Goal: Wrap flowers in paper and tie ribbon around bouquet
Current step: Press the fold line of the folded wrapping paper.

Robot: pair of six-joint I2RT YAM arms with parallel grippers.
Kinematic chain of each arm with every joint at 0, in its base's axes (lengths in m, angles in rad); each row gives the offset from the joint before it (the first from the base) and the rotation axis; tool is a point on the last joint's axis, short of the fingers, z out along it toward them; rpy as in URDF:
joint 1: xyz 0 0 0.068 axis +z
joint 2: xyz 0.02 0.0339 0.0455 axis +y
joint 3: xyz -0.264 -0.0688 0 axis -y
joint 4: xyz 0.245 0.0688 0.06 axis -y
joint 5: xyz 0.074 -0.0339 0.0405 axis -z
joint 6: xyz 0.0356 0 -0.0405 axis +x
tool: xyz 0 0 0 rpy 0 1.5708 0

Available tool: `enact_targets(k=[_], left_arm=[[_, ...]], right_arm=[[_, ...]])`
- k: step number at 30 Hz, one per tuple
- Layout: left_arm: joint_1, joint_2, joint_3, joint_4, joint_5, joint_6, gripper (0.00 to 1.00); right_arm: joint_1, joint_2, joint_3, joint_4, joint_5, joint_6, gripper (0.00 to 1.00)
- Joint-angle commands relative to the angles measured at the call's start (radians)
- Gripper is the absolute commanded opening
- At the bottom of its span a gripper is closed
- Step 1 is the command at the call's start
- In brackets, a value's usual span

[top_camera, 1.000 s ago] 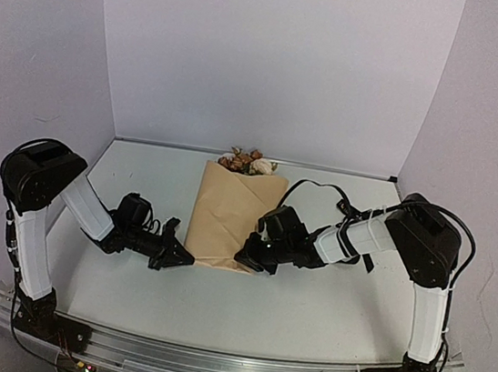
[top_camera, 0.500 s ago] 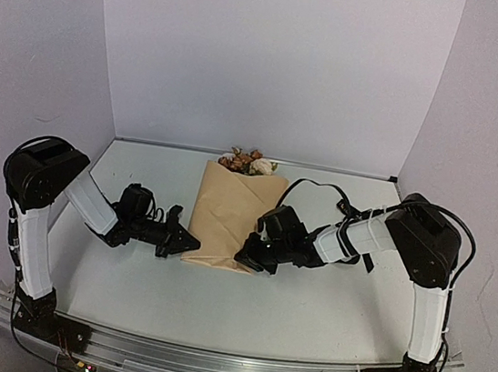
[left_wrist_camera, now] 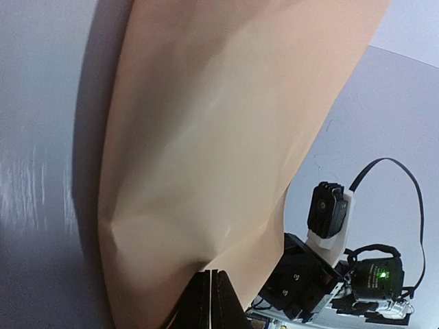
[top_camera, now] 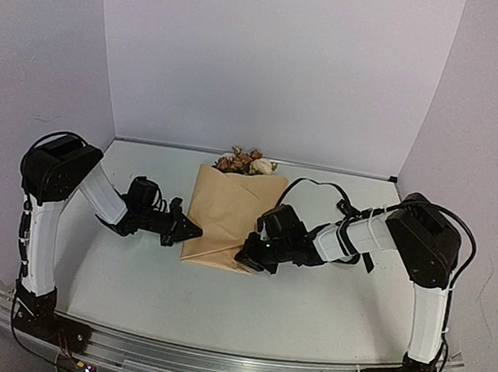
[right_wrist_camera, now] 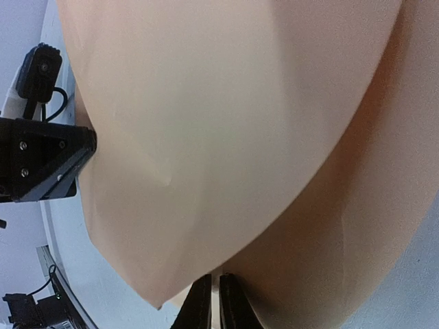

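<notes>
Paper (top_camera: 227, 215) lies folded over itself, flat on table (top_camera: 306, 313), mid-field between the two arms. Flowers (top_camera: 247, 162) poke out past its far rim, stems hidden inside. Left gripper (top_camera: 197, 231) sits at the paper's left edge with jaws clamped together on the sheet. In the wrist view, creases run out from the tips. Right gripper (top_camera: 240, 260) sits at the near right corner, jaws closed to a thin slit and pinching the paper's lower edge under the top flap
</notes>
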Motion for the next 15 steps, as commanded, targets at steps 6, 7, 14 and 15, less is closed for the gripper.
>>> enact_targets(k=[6, 7, 14, 15], left_arm=[[-0.006, -0.020, 0.099, -0.213, -0.010, 0.102, 0.04], [-0.013, -0.034, 0.096, -0.227, -0.011, 0.118, 0.05], [-0.049, -0.048, 0.126, -0.294, -0.009, 0.169, 0.04], [-0.055, -0.048, 0.133, -0.301, -0.008, 0.175, 0.04]], right_arm=[[0.002, -0.073, 0.016, -0.087, 0.015, -0.054, 0.14], [0.002, -0.091, 0.020, -0.090, 0.008, -0.059, 0.15], [0.012, -0.203, 0.064, -0.132, -0.007, -0.103, 0.27], [0.012, -0.207, 0.071, -0.146, 0.006, -0.103, 0.31]])
